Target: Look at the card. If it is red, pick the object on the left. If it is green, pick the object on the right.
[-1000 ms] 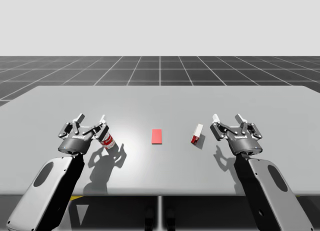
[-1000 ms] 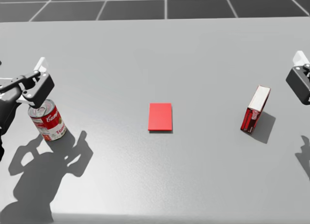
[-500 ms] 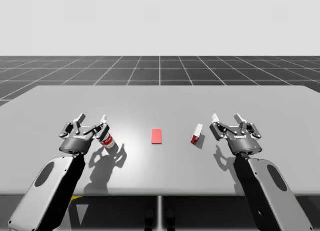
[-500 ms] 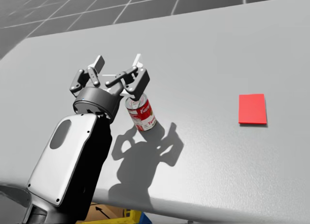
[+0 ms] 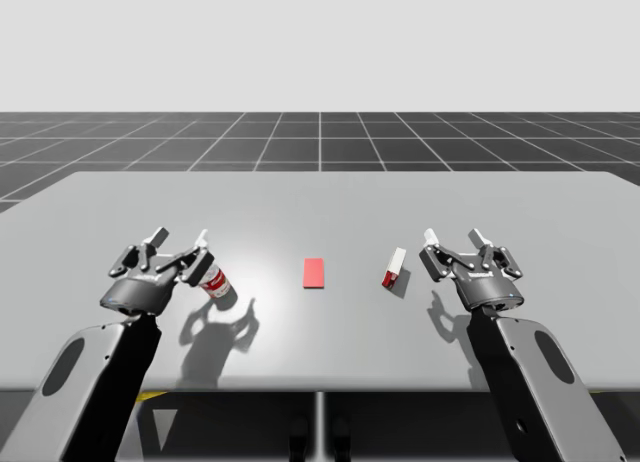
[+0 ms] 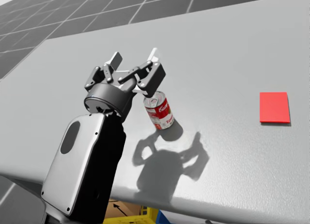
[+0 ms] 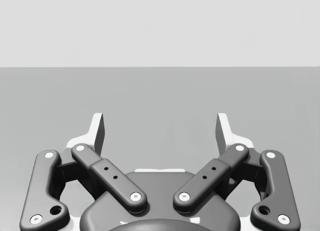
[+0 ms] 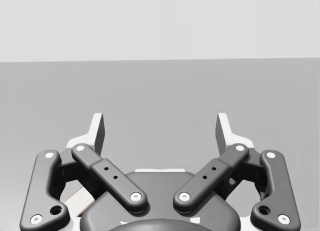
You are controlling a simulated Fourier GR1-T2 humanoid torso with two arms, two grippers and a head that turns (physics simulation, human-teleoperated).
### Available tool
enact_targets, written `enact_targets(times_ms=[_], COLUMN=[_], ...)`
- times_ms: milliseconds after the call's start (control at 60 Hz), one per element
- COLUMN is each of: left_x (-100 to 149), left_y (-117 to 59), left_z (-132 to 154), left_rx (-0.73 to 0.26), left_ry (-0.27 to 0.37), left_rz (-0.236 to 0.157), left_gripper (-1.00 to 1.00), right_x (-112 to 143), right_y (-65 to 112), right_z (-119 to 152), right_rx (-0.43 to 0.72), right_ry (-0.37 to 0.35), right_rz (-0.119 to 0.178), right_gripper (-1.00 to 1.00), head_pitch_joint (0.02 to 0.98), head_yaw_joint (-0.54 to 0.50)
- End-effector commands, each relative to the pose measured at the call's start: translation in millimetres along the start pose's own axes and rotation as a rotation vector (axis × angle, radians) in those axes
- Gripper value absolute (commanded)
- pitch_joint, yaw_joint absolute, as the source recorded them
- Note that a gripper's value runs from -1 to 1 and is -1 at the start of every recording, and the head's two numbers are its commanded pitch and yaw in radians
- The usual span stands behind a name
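- left jaws released, spread wide
- red-and-white can (image 6: 160, 111): silver top, red band over white, standing on the surface (image 6: 232, 49) just under the card-side finger, outside the gap
- red card (image 5: 314, 273) flat, mid-surface
- red-and-white box (image 5: 393, 268) upright, beside right jaws, apart
- right jaws released

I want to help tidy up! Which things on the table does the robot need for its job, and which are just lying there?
Needed: red card, telling me to pick left; red and white can on the left; my left gripper, open by the can.
Just lying about: red and white box on the right; my right gripper, open.
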Motion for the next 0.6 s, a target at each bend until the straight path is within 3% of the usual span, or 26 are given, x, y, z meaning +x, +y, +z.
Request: enact_targets(times_ms=[17,133,217,367,467,600], left_x=[19,23,19,4,-14,-40], left_y=[4.0,9.1,14.8,24.4,29.3,33.6], left_z=[19,45,61,84,94,98], left_rx=[-0.027,-0.093,-0.134,-0.195,-0.226,-0.279], left_ry=[0.012,0.050,0.057,0.105,0.113,0.127], left_rz=[0.026,0.018,-0.020,-0.004,-0.024,0.003], left_gripper=[-1.00,-1.00,-1.00,-1.00,-1.00,-1.00], right_x=[-1,-1,-1,-1,-1,0], right_y=[-0.2,0.2,-0.1,-0.7,-0.6,-0.8], right_z=[0,0,0,0,-1,-1], right_rx=[-0.002,-0.001,0.000,-0.002,-0.002,-0.002], right_ry=[0.003,0.005,0.005,0.003,0.002,0.000], right_rz=[-0.003,-0.004,-0.004,-0.005,-0.006,-0.008], right_gripper=[-1.00,-1.00,-1.00,-1.00,-1.00,-1.00], head_pitch_joint=[0.822,0.817,0.816,0.812,0.811,0.809], head_yaw_joint=[0.43,0.43,0.44,0.43,0.44,0.44])
